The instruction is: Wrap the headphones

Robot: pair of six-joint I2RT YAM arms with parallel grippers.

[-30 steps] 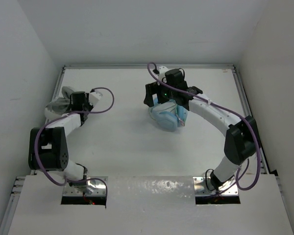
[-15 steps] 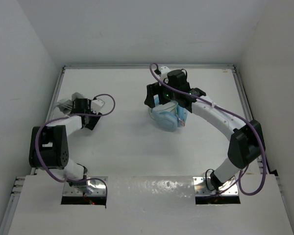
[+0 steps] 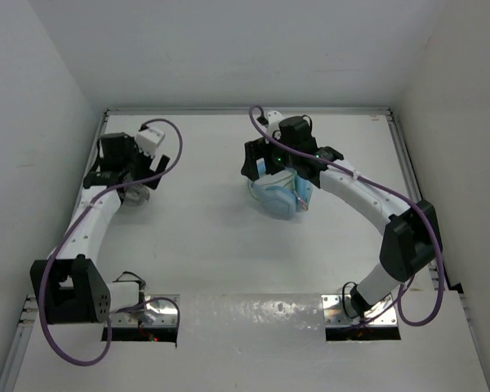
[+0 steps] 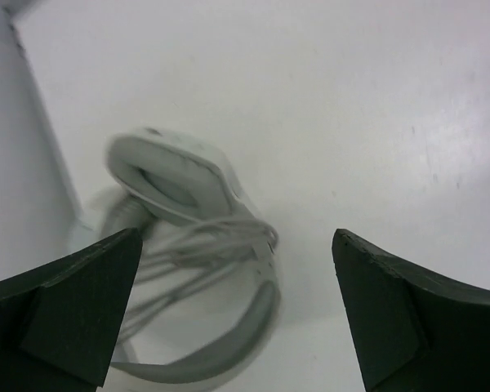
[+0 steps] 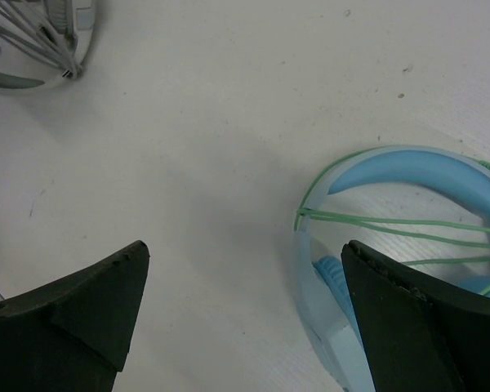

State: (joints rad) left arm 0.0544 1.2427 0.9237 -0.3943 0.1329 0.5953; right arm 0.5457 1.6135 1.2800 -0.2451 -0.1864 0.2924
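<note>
White-grey headphones lie flat on surface, far-left area, close to its left edge. Thin grey cable bunched loosely across them, between ear cup and headband; view blurred.

Left pincer hangs directly above them, fingers spread wide, gripping nothing.

Right pincer at far middle of surface, fingers likewise wide apart, empty, poised over light blue headphones with green cord strung across headband.

2 headphone sets well apart.
</note>
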